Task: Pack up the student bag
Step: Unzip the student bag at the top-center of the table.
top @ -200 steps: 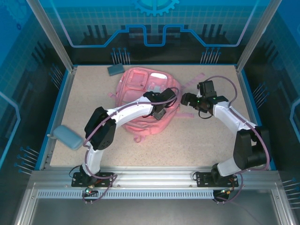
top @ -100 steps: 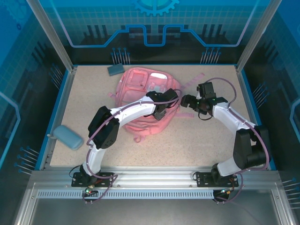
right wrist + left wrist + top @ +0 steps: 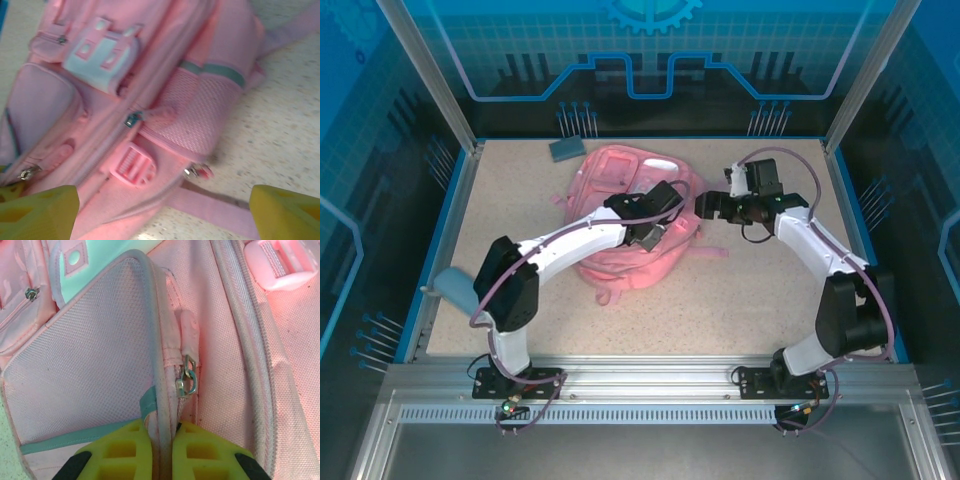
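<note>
Step, as I read it: opening the student bag (image 3: pixel 610 170), nothing packed yet. The left hand (image 3: pixel 161 452) sits on top of the bag, fingers narrow and pinched on a piped seam (image 3: pixel 159 390). A metal zip pull (image 3: pixel 187 382) lies just ahead of its fingertips, a touch to their right. The right hand (image 3: pixel 705 207) is wide and holds nothing, with the bag's side and a strap right in front of it.

Next move probably needs the right hand to drop onto a zip pull and close on it while the left keeps the fabric taut. The pull is small, so alignment matters.

Count: 1 bag and 2 hands. There are 2 loose items on the counter (image 3: pixel 740 290): a grey-blue case (image 3: pixel 567 149) beyond the left hand and a pale blue pouch (image 3: pixel 448 285) well behind it, by that arm's elbow.
</note>
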You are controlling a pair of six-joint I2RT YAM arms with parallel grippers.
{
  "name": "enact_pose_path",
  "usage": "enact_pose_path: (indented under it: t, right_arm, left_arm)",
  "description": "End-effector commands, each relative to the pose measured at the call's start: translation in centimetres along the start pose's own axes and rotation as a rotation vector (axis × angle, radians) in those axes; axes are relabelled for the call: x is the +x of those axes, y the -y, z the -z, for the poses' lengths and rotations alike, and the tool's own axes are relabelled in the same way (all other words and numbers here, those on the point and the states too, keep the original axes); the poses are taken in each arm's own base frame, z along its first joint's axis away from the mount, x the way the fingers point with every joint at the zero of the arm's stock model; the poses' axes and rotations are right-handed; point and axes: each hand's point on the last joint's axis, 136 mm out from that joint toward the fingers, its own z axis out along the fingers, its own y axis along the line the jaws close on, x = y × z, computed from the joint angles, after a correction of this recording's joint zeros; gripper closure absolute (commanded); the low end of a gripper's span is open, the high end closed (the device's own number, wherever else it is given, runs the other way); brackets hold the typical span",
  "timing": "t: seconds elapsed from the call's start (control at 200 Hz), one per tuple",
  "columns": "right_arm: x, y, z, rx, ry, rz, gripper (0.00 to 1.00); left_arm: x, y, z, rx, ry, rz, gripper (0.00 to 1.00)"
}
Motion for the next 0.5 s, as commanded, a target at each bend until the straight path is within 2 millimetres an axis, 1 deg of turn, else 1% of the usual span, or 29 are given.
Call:
enact_pose_path:
  t: [0.0, 0.13, 0.195, 0.32, 0.405, 0.495]
  right_arm:
    - [-0.4, -2.3, -1.2, -0.154, -0.04, 0.039, 0.11]
    - [-0.9, -3.4, -3.0, -0.233, -0.076, 0.022, 0.11]
    - [-0.9, -4.0, -4.0, -0.275, -0.097, 0.011, 0.14]
    - [-0.4, -5.3, -6.1, -0.347, -0.156, -0.027, 0.18]
    - [0.1, -5.4, -7.3, -0.353, -0.178, -0.058, 0.2]
    - [0.5, -4.7, -8.3, -0.335, -0.191, -0.093, 0.2]
  left_arm:
    - [-2.6, -1.2, 3.1, 0.023, 0.158, 0.054, 1.0]
    - [-2.3, -1.8, 4.2, 0.048, 0.205, 0.091, 1.0]
    - [-2.1, -1.8, 4.6, 0.075, 0.223, 0.102, 0.99]
    - [-1.6, -1.5, 4.5, 0.104, 0.22, 0.118, 0.99]
    - [-1.5, -1.4, 4.4, 0.106, 0.21, 0.126, 0.99]
    - [-1.6, -1.4, 4.3, 0.11, 0.21, 0.132, 0.99]
